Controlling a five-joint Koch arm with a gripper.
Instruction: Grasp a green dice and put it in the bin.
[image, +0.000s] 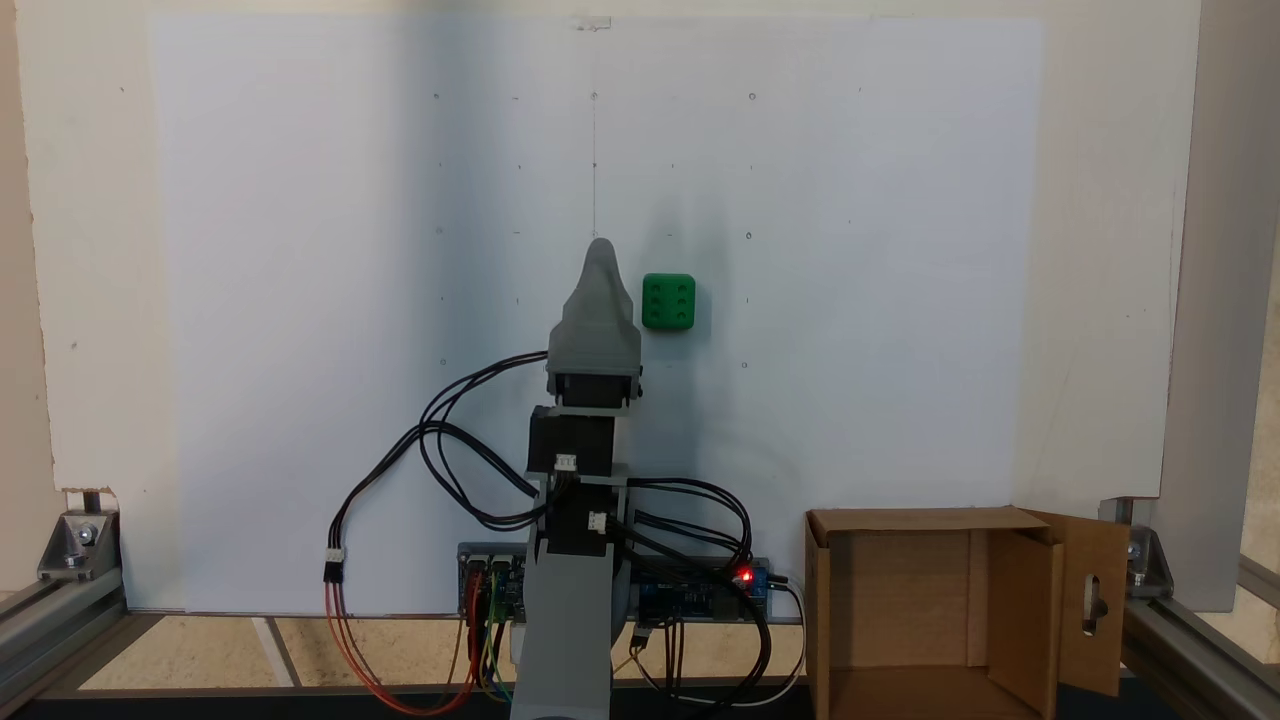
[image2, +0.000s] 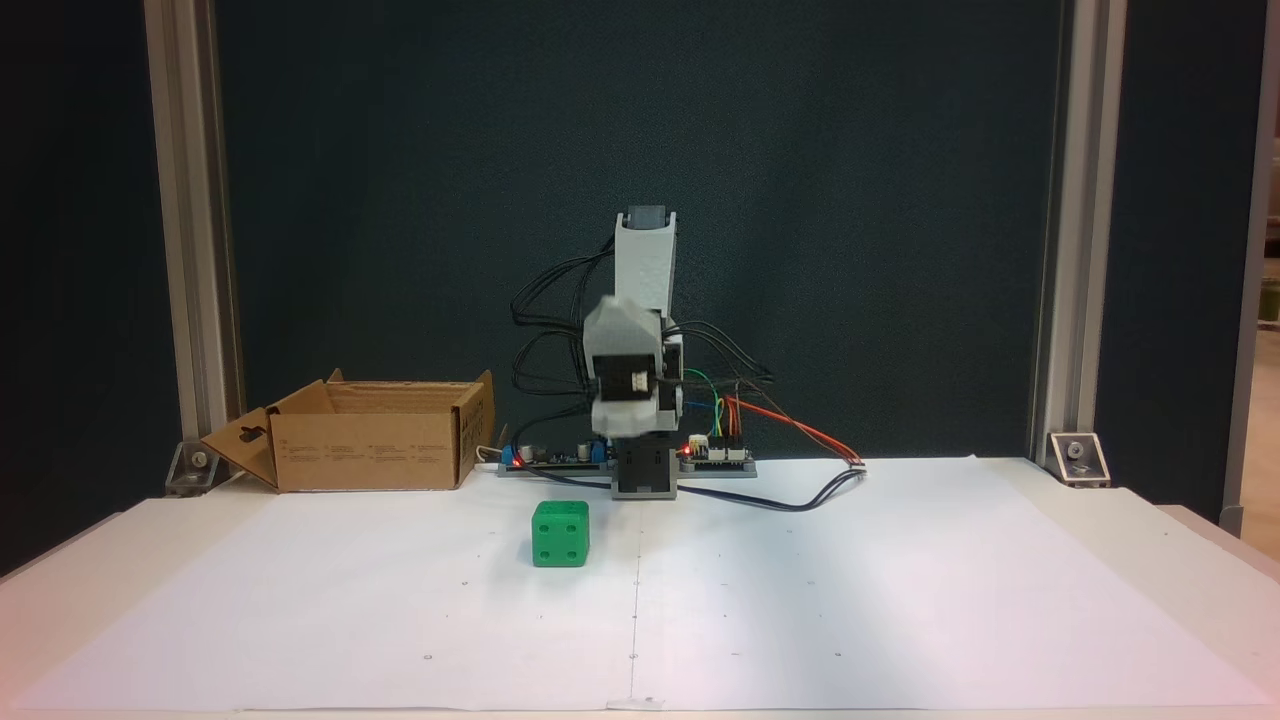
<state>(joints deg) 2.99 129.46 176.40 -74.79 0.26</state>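
The green dice (image: 668, 302) lies on the white paper with its six-pip face up; in the front-facing fixed view the green dice (image2: 560, 534) sits left of centre, apart from everything. My grey gripper (image: 600, 250) tapers to a single tip just left of the dice, raised above the paper and not touching it. In the front-facing fixed view the gripper (image2: 622, 415) is blurred and hangs above and behind the dice. Its jaws cannot be separated in either view. The bin (image: 930, 610), an open cardboard box with a slotted flap, stands beside the arm's base; the bin (image2: 370, 435) has nothing visible inside.
A controller board (image: 700, 590) with a red light and looping cables (image: 440, 450) sit at the arm's base. Aluminium frame posts (image2: 195, 250) stand at the table's rear corners. White paper (image2: 850, 600) covers the table.
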